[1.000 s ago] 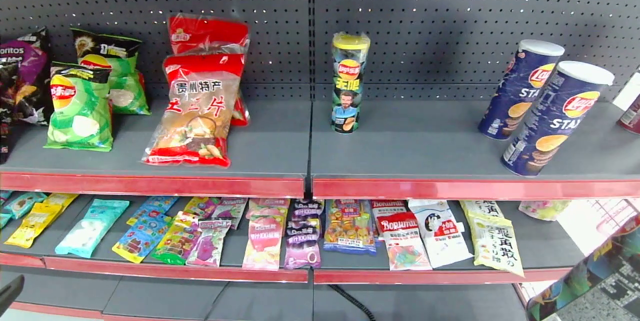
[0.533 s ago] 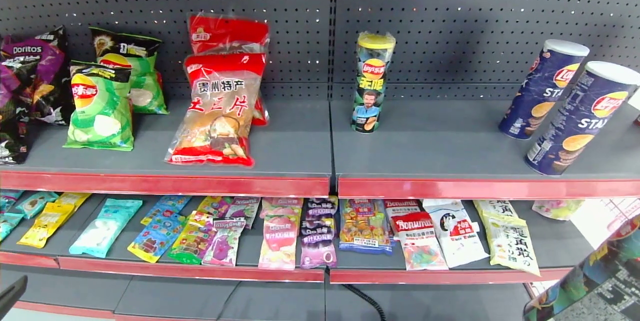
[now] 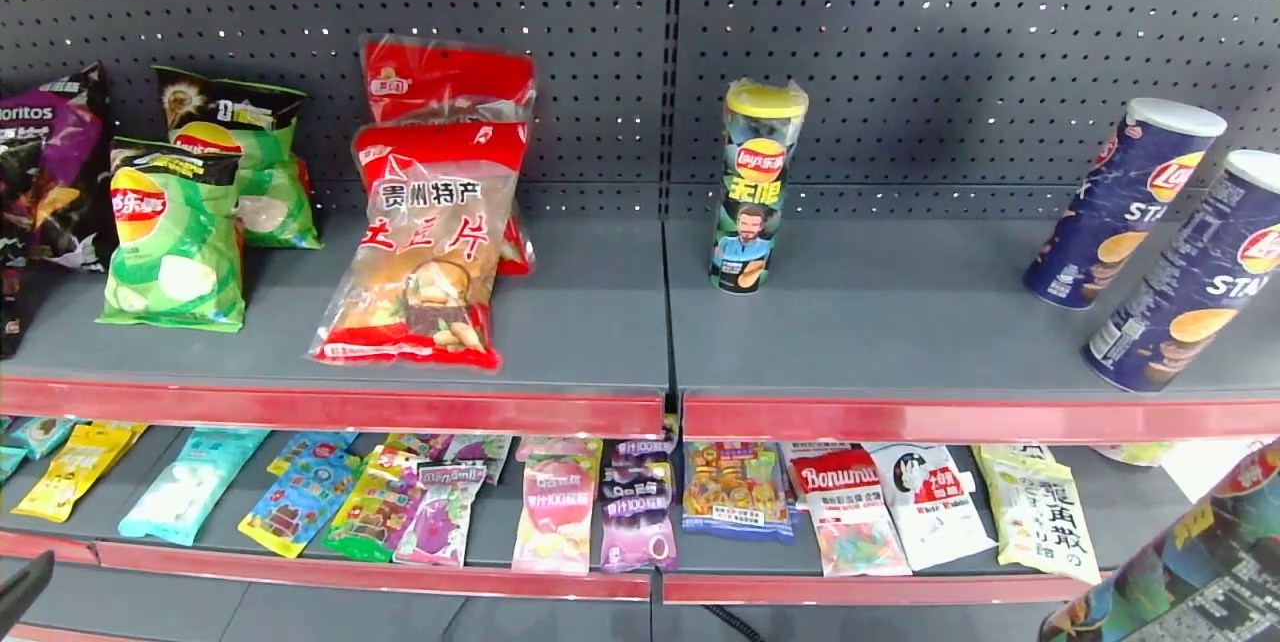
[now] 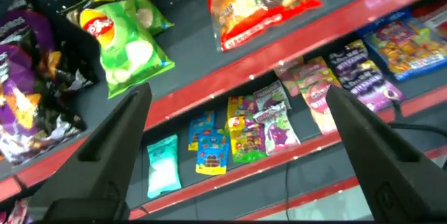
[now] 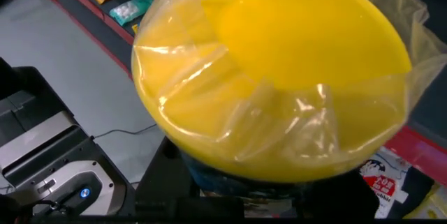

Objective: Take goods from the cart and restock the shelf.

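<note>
A chip can with a yellow lid [image 5: 272, 77], wrapped in clear film, sits close against the right wrist camera, and my right gripper [image 5: 251, 199] is shut on its body below the lid. The same can's dark green side [image 3: 1180, 562] pokes in at the head view's lower right, below the shelf. A matching yellow-lidded can [image 3: 757, 187] stands upright in the middle of the upper shelf [image 3: 880, 342]. My left gripper [image 4: 237, 91] is open with nothing between its fingers, in front of the shelf's left part; a dark tip [image 3: 20, 587] of it shows low at the left.
On the upper shelf stand two blue chip cans [image 3: 1120, 207] at the right, red bags [image 3: 425, 242] left of centre, and green chip bags [image 3: 175, 237] and purple bags [image 3: 50, 172] at the far left. Several candy packets [image 3: 560, 502] line the lower shelf. Bare shelf lies around the middle can.
The head camera has moved: the whole shelf picture slid right and then down. The goods on the shelf kept their places, and the held can stays at the lower right.
</note>
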